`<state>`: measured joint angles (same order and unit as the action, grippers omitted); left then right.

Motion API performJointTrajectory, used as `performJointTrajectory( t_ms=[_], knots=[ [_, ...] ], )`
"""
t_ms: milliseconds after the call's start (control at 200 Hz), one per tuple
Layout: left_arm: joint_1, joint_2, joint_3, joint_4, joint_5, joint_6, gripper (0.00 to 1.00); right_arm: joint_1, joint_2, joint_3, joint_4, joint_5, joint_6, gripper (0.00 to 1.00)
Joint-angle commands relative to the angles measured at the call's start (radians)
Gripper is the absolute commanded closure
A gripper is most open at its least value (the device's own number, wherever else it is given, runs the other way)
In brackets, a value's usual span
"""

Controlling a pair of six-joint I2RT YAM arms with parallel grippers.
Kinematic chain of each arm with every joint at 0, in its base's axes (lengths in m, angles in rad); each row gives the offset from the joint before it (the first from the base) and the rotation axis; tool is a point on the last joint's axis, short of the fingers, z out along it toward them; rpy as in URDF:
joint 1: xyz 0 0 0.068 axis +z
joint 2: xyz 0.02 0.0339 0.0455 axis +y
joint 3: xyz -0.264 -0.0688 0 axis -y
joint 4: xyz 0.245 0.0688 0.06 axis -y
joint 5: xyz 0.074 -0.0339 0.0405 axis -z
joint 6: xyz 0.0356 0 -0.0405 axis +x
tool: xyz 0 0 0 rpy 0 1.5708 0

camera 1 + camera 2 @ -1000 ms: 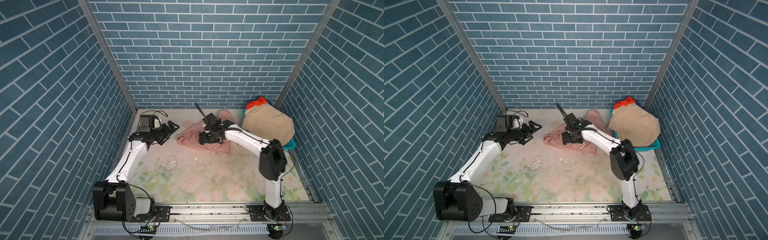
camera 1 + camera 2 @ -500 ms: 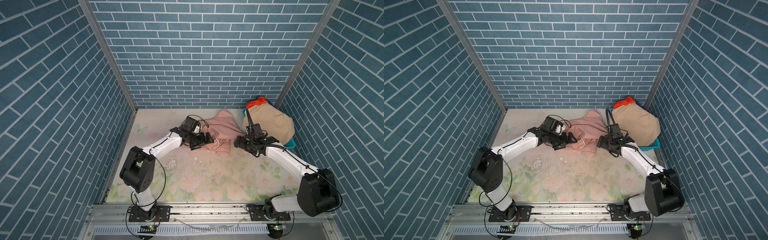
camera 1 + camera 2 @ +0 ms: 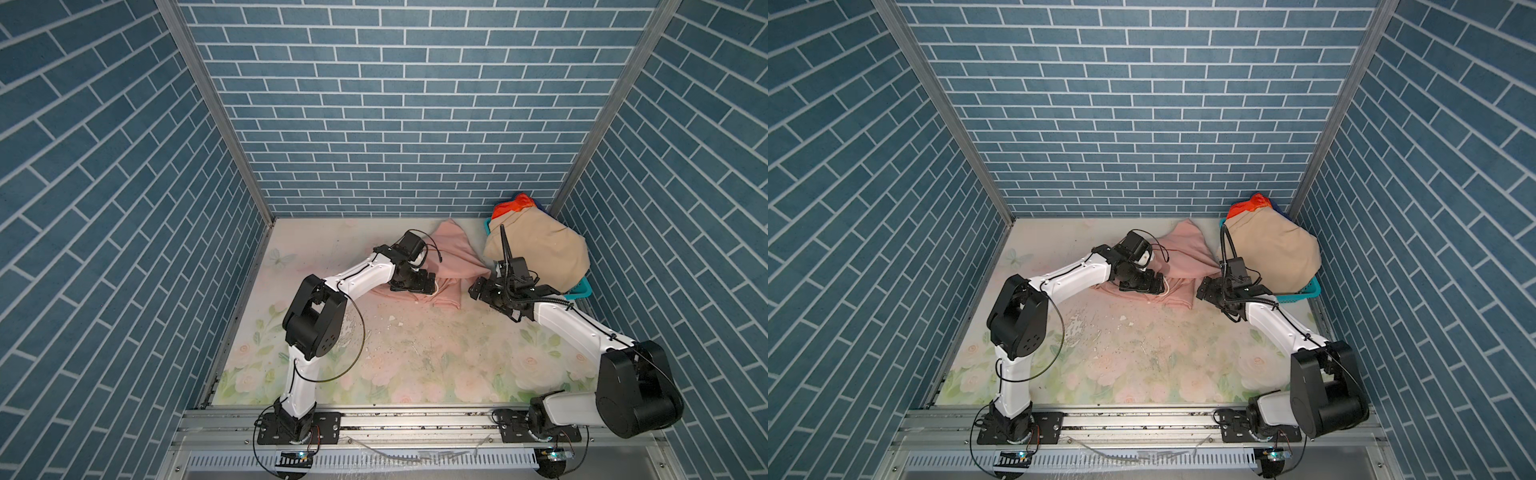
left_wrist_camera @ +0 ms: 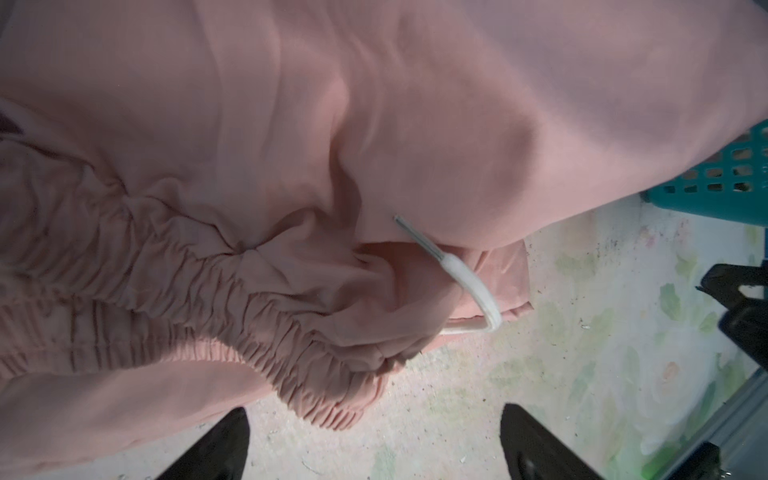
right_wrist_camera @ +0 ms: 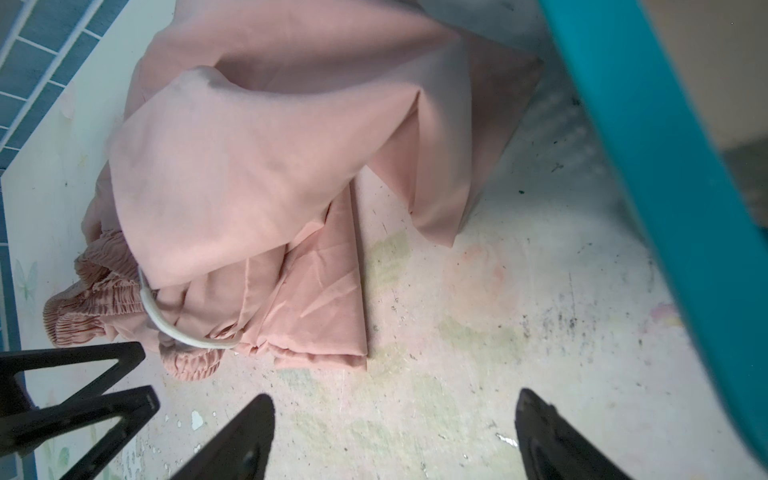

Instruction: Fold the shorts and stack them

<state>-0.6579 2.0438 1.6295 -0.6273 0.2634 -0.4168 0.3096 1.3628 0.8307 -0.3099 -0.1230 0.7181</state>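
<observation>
The left tool (image 4: 374, 449) is spread and empty, its black fingertips low over the gathered elastic waistband (image 4: 187, 291) of the pale pink drawstring shorts (image 4: 374, 124), with the white drawstring loop (image 4: 469, 282) just ahead of them. The right tool (image 5: 399, 440) is also spread and holds nothing. It hangs over bare worktop between the pink shorts and the teal perforated plastic basket (image 5: 644, 166), facing a flat doubled layer of pink cloth. In a top view the two tools, left (image 3: 419, 284) and right (image 3: 478, 289), stand at either side of the near edge of the pink shorts (image 3: 453, 257), which lie rumpled on the floral-printed worktop (image 3: 415, 353) just beside the basket (image 3: 579, 291). One leg is thrown up toward the basket's wall, and I cannot tell whether it touches. The plain beige shorts (image 3: 536, 249) are heaped in the basket and bulge over its rim, and a corner of bright orange-red cloth, with a bit of dark blue, peeks out behind them on the basket's far side. My judgement is that the task is at its start: the first pair is out but neither flattened nor folded, and nothing is stacked. The next move likely calls for each tool to pinch one end of the waistband and draw the cloth flat, away from the basket, while keeping clear of the drawstring.
</observation>
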Motion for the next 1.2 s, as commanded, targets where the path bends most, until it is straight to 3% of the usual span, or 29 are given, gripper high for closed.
performJointTrajectory(
  t_ms=[0,205,310,480,570,745,920,1195],
  knots=[
    [-0.010,0.043,0.035,-0.030,-0.055,0.056,0.11,-0.015,-0.016,-0.012,0.040,-0.031,0.035,0.09],
    [-0.032,0.120,0.111,-0.054,-0.112,0.085,0.20,-0.034,-0.018,-0.031,0.057,-0.060,0.038,0.09],
    [-0.033,0.130,0.124,-0.043,-0.132,0.086,0.31,-0.041,-0.029,-0.042,0.059,-0.069,0.038,0.10],
    [-0.034,0.125,0.145,-0.042,-0.118,0.105,0.80,-0.049,-0.043,-0.057,0.061,-0.081,0.040,0.10],
    [-0.031,0.116,0.188,-0.109,-0.131,0.146,1.00,-0.053,-0.057,-0.067,0.060,-0.080,0.044,0.10],
    [0.016,-0.013,0.275,-0.275,-0.281,0.253,1.00,-0.064,-0.073,-0.059,0.058,-0.080,0.055,0.10],
    [0.137,-0.129,0.313,-0.404,-0.465,0.268,1.00,-0.066,-0.022,-0.007,0.056,-0.073,0.052,0.09],
    [0.278,-0.229,0.250,-0.402,-0.481,0.258,1.00,0.014,0.142,0.073,0.147,-0.089,0.104,0.03]
  ],
)
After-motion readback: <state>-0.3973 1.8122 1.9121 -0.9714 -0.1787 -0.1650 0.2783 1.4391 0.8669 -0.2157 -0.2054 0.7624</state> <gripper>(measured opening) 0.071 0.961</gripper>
